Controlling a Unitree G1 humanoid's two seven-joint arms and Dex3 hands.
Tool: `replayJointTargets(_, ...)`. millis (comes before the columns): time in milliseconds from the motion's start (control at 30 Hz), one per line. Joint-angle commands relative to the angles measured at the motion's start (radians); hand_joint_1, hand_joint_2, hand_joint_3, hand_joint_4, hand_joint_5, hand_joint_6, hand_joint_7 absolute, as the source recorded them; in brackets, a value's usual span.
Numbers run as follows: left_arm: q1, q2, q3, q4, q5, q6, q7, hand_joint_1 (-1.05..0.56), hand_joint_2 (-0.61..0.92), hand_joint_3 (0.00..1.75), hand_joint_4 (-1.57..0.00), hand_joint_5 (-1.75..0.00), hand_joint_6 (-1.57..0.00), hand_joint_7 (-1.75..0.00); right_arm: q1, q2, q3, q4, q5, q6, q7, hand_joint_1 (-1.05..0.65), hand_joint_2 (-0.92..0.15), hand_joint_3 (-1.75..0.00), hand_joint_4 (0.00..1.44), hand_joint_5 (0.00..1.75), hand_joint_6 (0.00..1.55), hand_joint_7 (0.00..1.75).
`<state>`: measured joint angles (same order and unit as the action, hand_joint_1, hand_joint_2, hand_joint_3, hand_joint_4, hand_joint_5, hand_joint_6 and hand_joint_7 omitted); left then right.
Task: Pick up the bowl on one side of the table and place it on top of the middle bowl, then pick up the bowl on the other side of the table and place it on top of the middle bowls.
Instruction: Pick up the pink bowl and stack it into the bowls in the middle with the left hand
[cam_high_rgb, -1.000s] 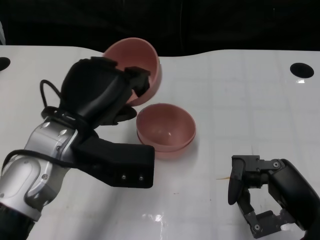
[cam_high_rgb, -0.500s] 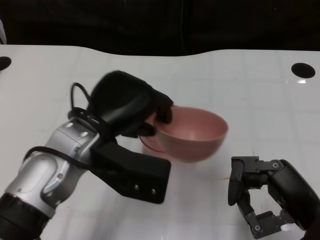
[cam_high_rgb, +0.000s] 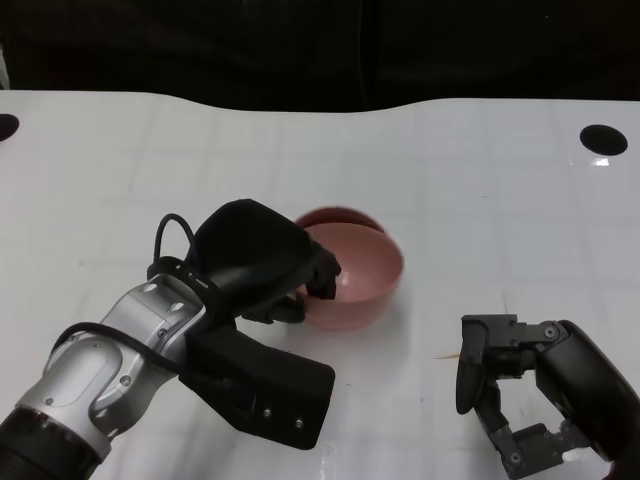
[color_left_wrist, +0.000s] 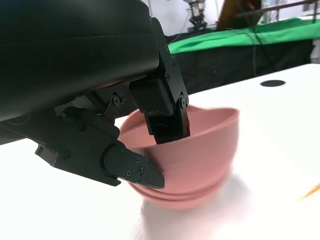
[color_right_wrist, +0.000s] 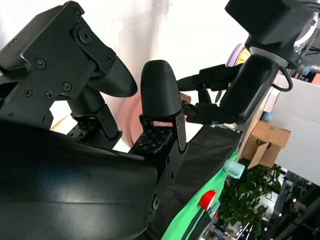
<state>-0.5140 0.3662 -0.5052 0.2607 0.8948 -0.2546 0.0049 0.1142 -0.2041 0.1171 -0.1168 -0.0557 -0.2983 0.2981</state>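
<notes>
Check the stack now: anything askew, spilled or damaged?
Nothing damaged or spilled. The upper pink bowl, gripped at its rim by the left hand, sits in the lower pink bowl a little off-centre, with the lower rim showing behind it. The right hand rests shut, apart from the stack.

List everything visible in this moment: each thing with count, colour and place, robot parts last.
pink bowls: at least two, pink, nested at mid-table; a lower rim shows in the left wrist view
table: one, white, under everything
holes: two, dark, at the table's far left and right edges
thin sliver: one, orange, on the table near the right hand
left hand: black, fingers gripping the top bowl's rim
right hand: black, holding nothing, fingers shut, lower right
</notes>
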Motion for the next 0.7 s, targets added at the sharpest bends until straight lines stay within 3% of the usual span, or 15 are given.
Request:
replayJointTargets(33, 0.014, 0.001, 0.002, 0.015, 0.021, 0.01, 0.056, -0.32, 0.92, 0.05, -0.89, -1.57, -1.17, -0.29, -0.003, -0.015, -0.002, 0.007, -0.004, -0.01, 0.003, -0.07, -0.21, -1.61, 0.91, 1.75, 0.84, 1.5)
replayJointTargets(133, 0.019, 0.002, -0.009, 0.013, 0.066, 0.05, 0.072, -0.32, 0.92, 0.1, -0.85, -1.63, -1.16, -0.31, -0.003, -0.015, -0.002, 0.001, -0.003, -0.003, 0.003, -0.07, -0.21, -1.61, 0.91, 1.75, 0.84, 1.5)
replayJointTargets(533, 0.032, 0.018, -0.043, -0.01, 0.15, 0.127, 0.031, -0.32, 0.92, 0.07, -0.89, -1.48, -1.12, -0.2, -0.002, -0.015, -0.003, 0.0, -0.003, -0.005, 0.004, -0.06, -0.21, -1.62, 0.92, 1.75, 0.84, 1.5)
replayJointTargets(600, 0.041, 0.015, -0.052, -0.015, 0.183, 0.164, 0.031, -0.34, 0.92, 0.04, -0.85, -1.35, -1.09, -0.15, -0.003, -0.018, -0.004, 0.004, -0.002, -0.01, 0.005, -0.07, -0.2, -1.62, 0.91, 1.75, 0.83, 1.5)
replayJointTargets(700, 0.05, 0.006, -0.062, -0.046, 0.215, 0.231, -0.034, -0.39, 0.92, 0.1, -0.76, -0.79, -0.92, -0.03, -0.003, -0.02, -0.004, 0.006, -0.006, -0.01, 0.005, -0.08, -0.2, -1.62, 0.91, 1.75, 0.83, 1.5)
